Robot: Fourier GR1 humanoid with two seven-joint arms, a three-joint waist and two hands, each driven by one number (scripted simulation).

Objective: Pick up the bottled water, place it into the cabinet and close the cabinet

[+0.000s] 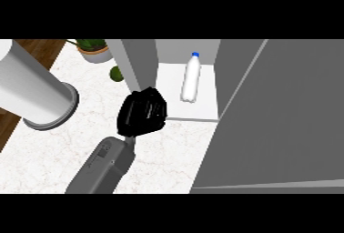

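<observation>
Head view: the bottled water (191,79) is inside the open cabinet (201,114), on its white floor, with the blue cap toward the view's top. The left hand (142,113) is just outside by the cabinet's left wall, apart from the bottle. I cannot tell whether it is wide or narrow. 1 grey door (282,118) stands open at the right.

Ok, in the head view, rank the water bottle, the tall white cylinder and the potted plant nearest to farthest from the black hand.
1. Water bottle, just right of the left hand, inside the cabinet.
2. Tall white cylinder, at the hand's left.
3. Potted plant, far back left.
</observation>
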